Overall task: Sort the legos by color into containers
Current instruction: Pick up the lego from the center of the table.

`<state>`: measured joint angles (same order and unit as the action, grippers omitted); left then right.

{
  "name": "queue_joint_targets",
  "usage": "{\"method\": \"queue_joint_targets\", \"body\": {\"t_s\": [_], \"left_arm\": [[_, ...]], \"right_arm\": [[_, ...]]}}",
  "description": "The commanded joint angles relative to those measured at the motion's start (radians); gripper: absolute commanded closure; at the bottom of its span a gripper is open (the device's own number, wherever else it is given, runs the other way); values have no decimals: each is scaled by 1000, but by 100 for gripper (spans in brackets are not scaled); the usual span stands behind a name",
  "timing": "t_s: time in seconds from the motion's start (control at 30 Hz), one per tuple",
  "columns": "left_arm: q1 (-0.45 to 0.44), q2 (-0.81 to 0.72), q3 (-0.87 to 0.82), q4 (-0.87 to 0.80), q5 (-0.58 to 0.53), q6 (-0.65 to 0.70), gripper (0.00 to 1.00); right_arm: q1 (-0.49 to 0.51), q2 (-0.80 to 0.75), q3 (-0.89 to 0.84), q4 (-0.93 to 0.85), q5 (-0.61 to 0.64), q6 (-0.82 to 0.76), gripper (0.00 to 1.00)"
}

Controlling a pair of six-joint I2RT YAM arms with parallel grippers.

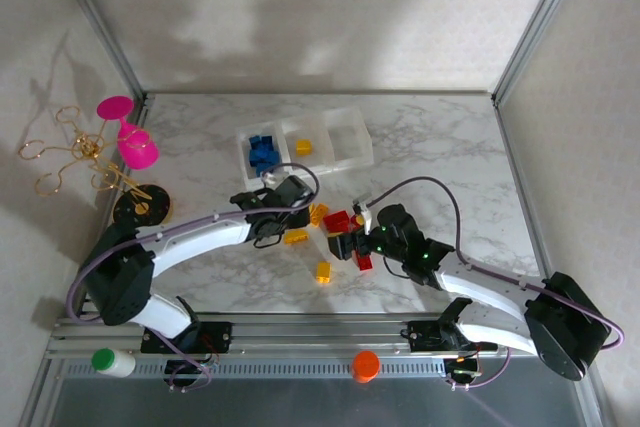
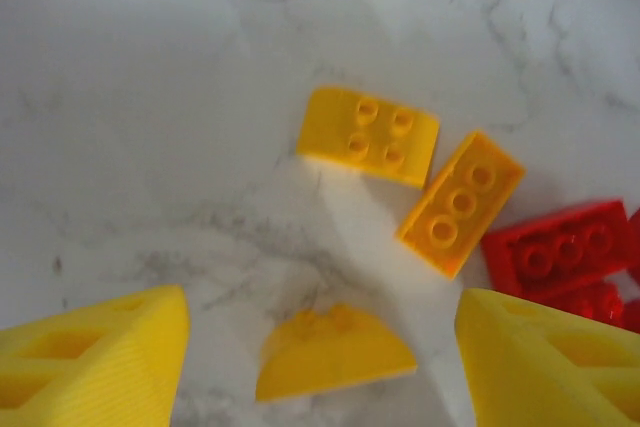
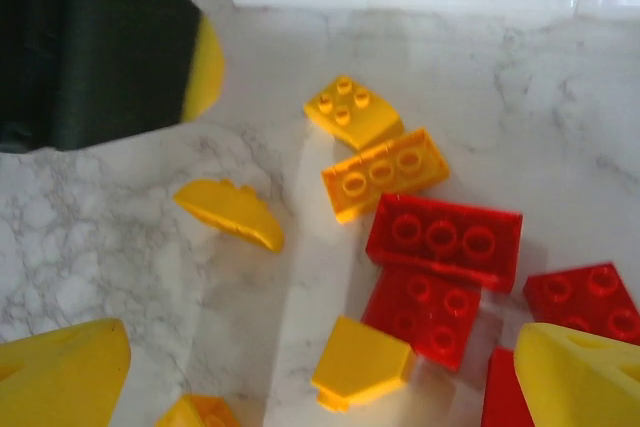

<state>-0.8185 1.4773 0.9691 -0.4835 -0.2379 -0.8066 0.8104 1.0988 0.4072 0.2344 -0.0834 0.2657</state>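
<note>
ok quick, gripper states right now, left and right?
Left gripper: open, holding nothing; a yellow curved brick lies loose on the table below its fingers.
Right gripper: open, holding nothing.

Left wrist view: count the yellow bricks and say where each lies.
3. A four-stud brick at centre, a longer brick tilted just right of it, and a rounded brick at bottom centre. More may lie outside this frame.
</note>
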Motion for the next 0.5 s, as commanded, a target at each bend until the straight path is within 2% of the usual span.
{"method": "queue_joint_targets", "body": {"t_s": [0.0,0.23,0.47], "left_arm": [[-37,-56,-40,14,-7,-131,25],[-83,9,-74,72,26,-192,15],[-84,121,-40,81,24,-206,8]], "right_arm": [[7,-15,-27,29,-7,23,1],[7,-28,-85,110,17,29,1],[7,-43,-102,120,42,23,1]]}}
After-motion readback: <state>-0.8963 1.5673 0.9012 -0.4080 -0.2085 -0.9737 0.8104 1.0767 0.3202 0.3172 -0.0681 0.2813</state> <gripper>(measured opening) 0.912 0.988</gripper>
